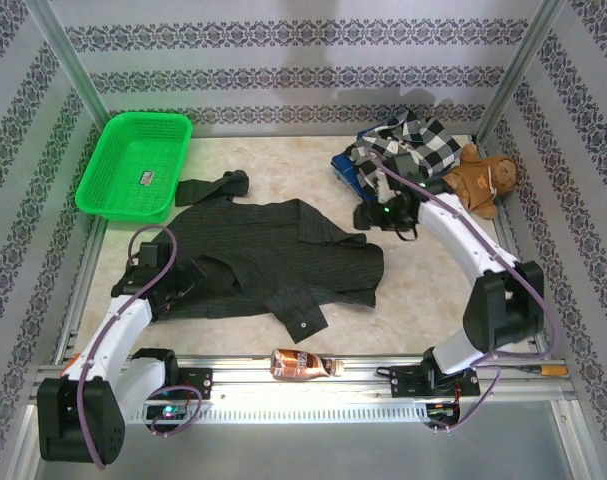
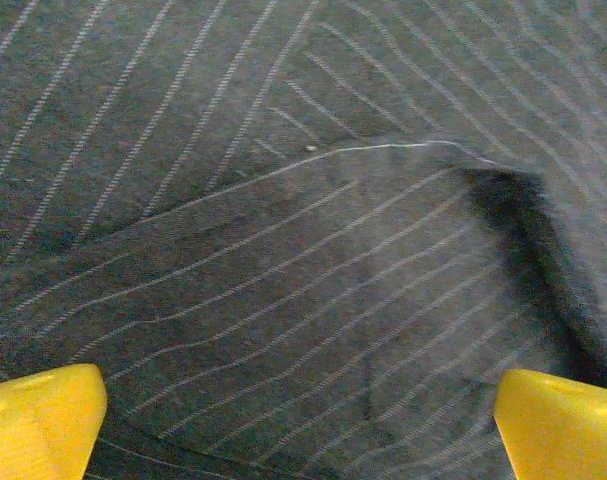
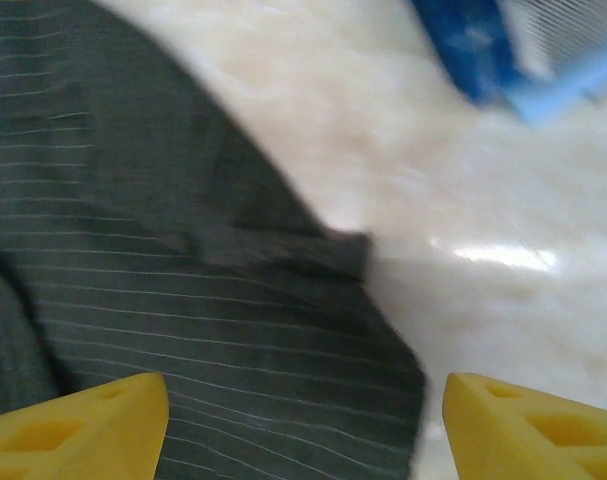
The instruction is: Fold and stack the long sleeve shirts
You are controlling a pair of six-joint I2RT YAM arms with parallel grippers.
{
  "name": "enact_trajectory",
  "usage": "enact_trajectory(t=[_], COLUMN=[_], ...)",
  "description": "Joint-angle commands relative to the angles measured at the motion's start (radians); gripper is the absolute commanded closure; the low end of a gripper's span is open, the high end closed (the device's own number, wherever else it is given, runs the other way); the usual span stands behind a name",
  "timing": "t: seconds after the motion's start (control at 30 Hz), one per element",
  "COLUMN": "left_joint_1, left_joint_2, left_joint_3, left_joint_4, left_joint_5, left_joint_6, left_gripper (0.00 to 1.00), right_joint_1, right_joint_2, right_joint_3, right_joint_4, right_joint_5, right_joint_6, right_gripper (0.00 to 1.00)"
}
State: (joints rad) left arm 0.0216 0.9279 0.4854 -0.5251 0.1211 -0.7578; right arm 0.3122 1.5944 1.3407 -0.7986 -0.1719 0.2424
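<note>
A: While the charcoal shirt (image 1: 273, 255) lies rumpled in the middle, where's the left gripper (image 2: 303, 425)?
B: Over its pinstripes, jaws wide, holding nothing. Right gripper (image 3: 303, 430) hangs at the shirt's edge, jaws apart, empty; checked shirt (image 1: 415, 140) heaped back right

Your left arm (image 1: 113, 335) and right arm (image 1: 463, 250) are white curved shells joined by bulky black motor housings, each trailed by a loose lilac cable (image 1: 171, 255) from base to wrist. A small green light (image 1: 386, 210) glows on the black right claw (image 1: 371, 218). Up close, the left claw (image 2: 303, 428) carries blunt yellow plastic fingertips (image 2: 38, 420), and the right's have moulded hollow pockets.
</note>
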Motion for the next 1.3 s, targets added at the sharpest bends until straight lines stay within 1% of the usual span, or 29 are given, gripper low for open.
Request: enact_trajectory(t=[0.0,0.13,0.23,0.33,0.47,0.6,0.77,0.83,0.9,0.97,1.13,1.27], left_joint_1=[0.000,-0.002,-0.003,-0.003,-0.003,-0.003,-0.003,-0.003,-0.003,-0.003,-0.003,-0.003], left_joint_2=[-0.013,-0.020,-0.034,-0.054,-0.059,-0.064,-0.085,-0.085,-0.080,-0.074,-0.060,-0.041], left_joint_3=[-0.015,-0.038,-0.050,-0.059,-0.076,-0.091,-0.105,-0.111,-0.114,-0.119,-0.125,-0.122], left_joint_4=[-0.011,-0.002,-0.012,-0.024,-0.037,-0.056,-0.072,-0.078,-0.101,-0.111,-0.140,-0.141], left_joint_5=[0.062,0.084,0.083,0.082,0.083,0.066,0.049,0.040,0.015,0.005,-0.037,-0.050], left_joint_6=[0.021,0.017,0.014,0.014,0.009,-0.005,-0.017,-0.024,-0.040,-0.049,-0.071,-0.079], left_gripper=[0.00,0.00,0.00,0.00,0.00,0.00,0.00,0.00,0.00,0.00,0.01,0.01], right_joint_1=[0.108,0.210,0.277,0.326,0.355,0.355,0.353,0.345,0.335,0.321,0.285,0.254], right_joint_2=[0.144,0.304,0.407,0.478,0.560,0.626,0.697,0.715,0.714,0.696,0.645,0.638], right_joint_3=[0.085,0.206,0.291,0.338,0.398,0.437,0.493,0.517,0.530,0.534,0.541,0.575], right_joint_4=[-0.016,-0.006,-0.009,0.012,-0.002,-0.003,-0.030,-0.044,-0.050,-0.047,-0.038,-0.049], right_joint_5=[-0.030,-0.023,0.087,0.186,0.304,0.323,0.327,0.350,0.382,0.387,0.390,0.381], right_joint_6=[-0.115,-0.123,-0.129,-0.129,-0.108,-0.089,-0.076,-0.061,-0.047,-0.039,-0.040,-0.038], right_gripper=[0.27,0.29,0.28,0.27,0.29,0.33,0.42,0.55,0.70,0.79,0.92,0.96])
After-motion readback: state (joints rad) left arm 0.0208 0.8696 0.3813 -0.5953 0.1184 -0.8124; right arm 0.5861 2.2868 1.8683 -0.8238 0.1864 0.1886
